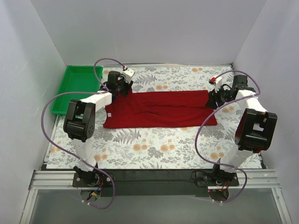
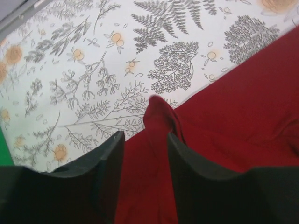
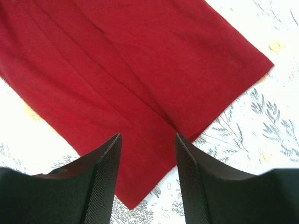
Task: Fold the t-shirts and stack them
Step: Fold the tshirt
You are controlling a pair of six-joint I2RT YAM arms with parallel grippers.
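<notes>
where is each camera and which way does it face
top external: above and behind the bases, looking down on the floral table, red t-shirt and green tray; left arm and right arm show.
left wrist: on the left arm, looking past the open left claw at the shirt's bunched edge.
right wrist: on the right arm, looking past the open right claw at a shirt corner.
shared: all three see shirt and table.

no writing, brand, number or sign can be read in any view, neither on the t-shirt (image 1: 159, 109) nor on the tray (image 1: 74, 86).
</notes>
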